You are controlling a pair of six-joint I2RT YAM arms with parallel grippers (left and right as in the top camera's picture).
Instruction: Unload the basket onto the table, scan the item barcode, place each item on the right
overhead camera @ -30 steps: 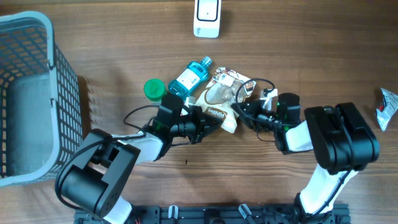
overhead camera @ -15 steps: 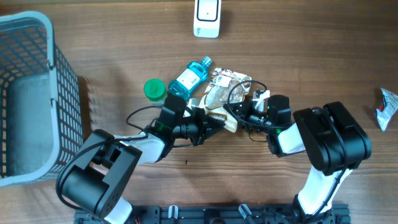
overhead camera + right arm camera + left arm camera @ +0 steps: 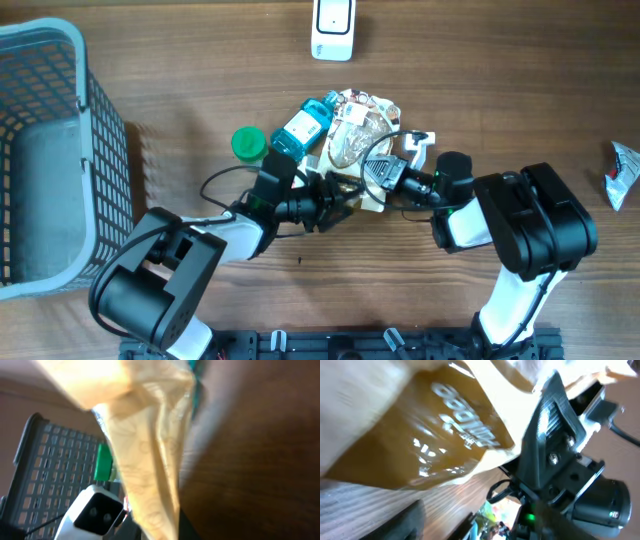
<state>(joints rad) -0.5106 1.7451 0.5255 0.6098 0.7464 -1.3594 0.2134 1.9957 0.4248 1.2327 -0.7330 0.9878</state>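
The snack bag (image 3: 354,140) sits in the middle of the frame on the desk (image 3: 500,80), right next to a blue bottle (image 3: 303,127). It looks light, soft and crinkly, and its shiny skin may slip. I think a flat edge is the best place to hold it, not the puffy middle. The right hand (image 3: 378,175) is pinched on its lower edge. The left hand (image 3: 335,195) is just beside the bag; its fingers are apart.

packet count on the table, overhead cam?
2: tan pouch in the centre pile, crumpled packet at the table's right edge. More may hide under the pile.
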